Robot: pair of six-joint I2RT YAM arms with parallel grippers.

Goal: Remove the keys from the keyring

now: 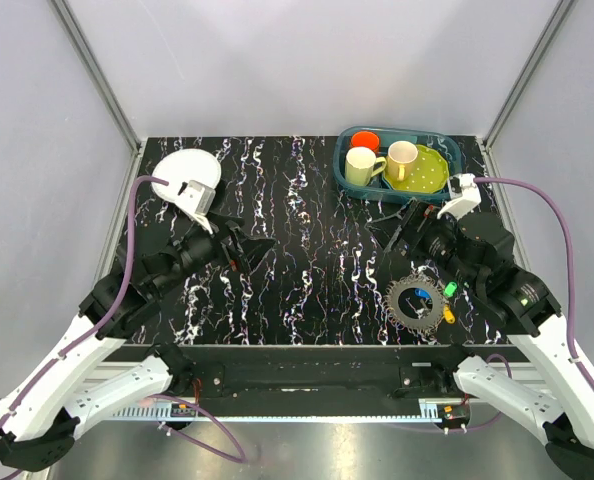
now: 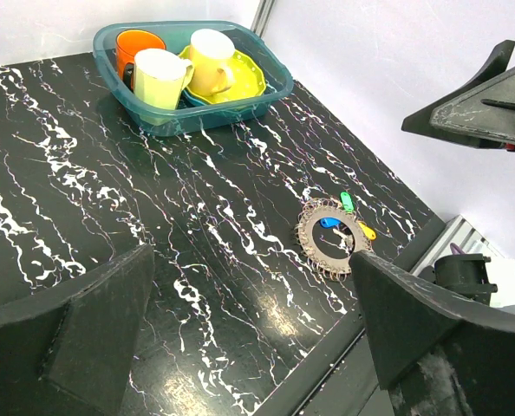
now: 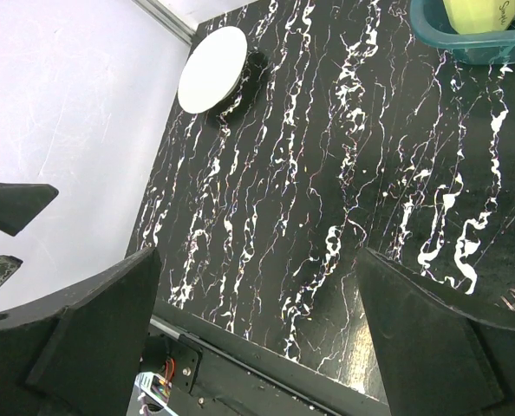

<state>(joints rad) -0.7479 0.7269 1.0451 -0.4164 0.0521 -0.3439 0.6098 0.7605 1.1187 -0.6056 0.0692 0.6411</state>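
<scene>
The keyring (image 1: 398,303) lies flat on the black marbled table at the near right, strung with grey keys (image 1: 414,319) fanned out like gear teeth. A few have coloured heads: blue (image 1: 420,293), green (image 1: 450,289) and yellow (image 1: 447,314). The left wrist view shows the same keyring (image 2: 307,243) far ahead on the table. My right gripper (image 1: 407,226) hangs open above the table, just behind the ring and apart from it. My left gripper (image 1: 243,246) stands open at the middle left, with nothing between its fingers. Both wrist views show wide, empty jaws.
A teal basin (image 1: 342,178) at the back right holds an orange mug (image 1: 363,156), two pale yellow mugs and a yellow-green plate (image 1: 429,172). A round white plate (image 1: 185,168) rests at the back left. Grey walls and a metal frame enclose the table.
</scene>
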